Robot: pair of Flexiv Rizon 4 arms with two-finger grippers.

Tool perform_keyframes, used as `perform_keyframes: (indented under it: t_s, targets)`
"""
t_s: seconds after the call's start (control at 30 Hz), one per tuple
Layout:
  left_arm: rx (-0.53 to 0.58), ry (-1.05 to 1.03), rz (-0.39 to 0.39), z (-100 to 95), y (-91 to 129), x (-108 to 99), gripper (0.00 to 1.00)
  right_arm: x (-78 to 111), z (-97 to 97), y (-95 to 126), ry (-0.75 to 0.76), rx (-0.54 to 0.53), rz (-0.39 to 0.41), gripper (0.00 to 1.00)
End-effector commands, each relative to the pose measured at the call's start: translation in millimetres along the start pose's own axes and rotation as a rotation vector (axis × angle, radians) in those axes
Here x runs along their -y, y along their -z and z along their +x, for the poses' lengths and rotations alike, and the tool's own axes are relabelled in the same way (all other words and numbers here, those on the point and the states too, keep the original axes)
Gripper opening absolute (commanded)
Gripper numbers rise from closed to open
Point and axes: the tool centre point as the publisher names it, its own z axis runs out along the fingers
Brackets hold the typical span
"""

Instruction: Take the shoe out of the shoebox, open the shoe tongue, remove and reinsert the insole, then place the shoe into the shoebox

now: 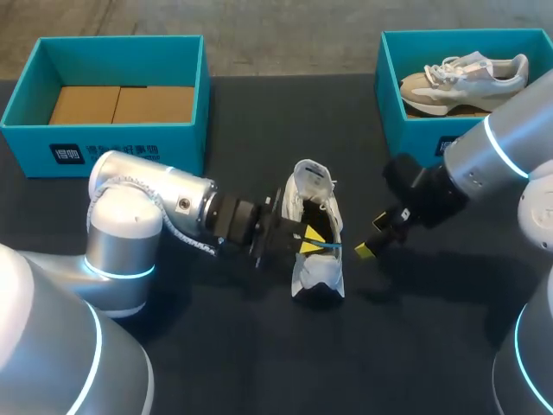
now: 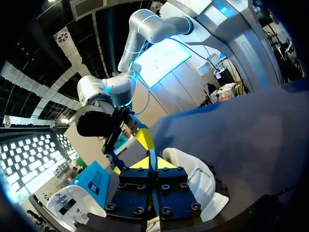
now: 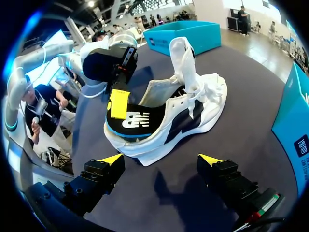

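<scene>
A white sneaker (image 1: pixel 316 275) lies on the dark table between my two grippers, its tongue pulled up. Its black insole (image 1: pixel 321 234), edged in blue, sticks partly out of the shoe opening. My left gripper (image 1: pixel 306 243) is shut on the edge of that insole (image 2: pixel 152 155), the yellow tips (image 2: pixel 145 163) pressed together on it. In the right wrist view the sneaker (image 3: pixel 203 106) stands on its sole ahead of my right gripper (image 3: pixel 161 158). There the insole (image 3: pixel 133 121) shows at the heel end. My right gripper (image 1: pixel 371 237) stands open just right of the shoe, touching nothing.
A teal shoebox (image 1: pixel 190 130) at the back left holds brown cardboard. A second teal shoebox (image 1: pixel 390 99) at the back right holds another pale sneaker (image 1: pixel 462 76). My right arm passes in front of that box.
</scene>
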Motion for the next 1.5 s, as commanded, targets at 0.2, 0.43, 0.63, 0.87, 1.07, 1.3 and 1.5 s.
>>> perform_keyframes:
  t_s: [0.2, 0.43, 0.63, 0.87, 1.07, 1.3, 1.5]
  targets:
    - [-0.084, -0.028, -0.012, -0.8, 1.5, -20.8, 0.00, 0.4, 4.1, 2.6, -0.004, 0.016, 0.005, 1.00]
    - [-0.090, -0.026, -0.054, -0.9, 3.9, -30.2, 0.00, 2.2, 5.4, 5.8, -0.010, 0.024, 0.005, 1.00]
    - [-0.087, -0.033, -0.075, -4.2, 4.2, -29.6, 0.00, 0.8, 6.4, 7.1, -0.007, 0.027, 0.006, 1.00]
    - [-0.025, -0.049, -0.053, -11.6, 8.8, -12.8, 0.45, 0.1, 6.5, 7.3, -0.005, 0.029, 0.001, 1.00]
    - [-0.009, -0.058, -0.044, -13.5, 13.2, -1.4, 0.48, -0.9, 6.9, 5.5, -0.004, 0.027, 0.001, 1.00]
    - [-0.017, -0.044, -0.031, -8.4, 12.9, 1.2, 0.33, -2.7, 7.4, 5.1, 0.000, 0.030, 0.000, 1.00]
    - [-0.039, -0.020, -0.020, -2.4, 9.4, -2.7, 0.00, -1.2, 8.3, 5.0, -0.004, 0.032, -0.002, 1.00]
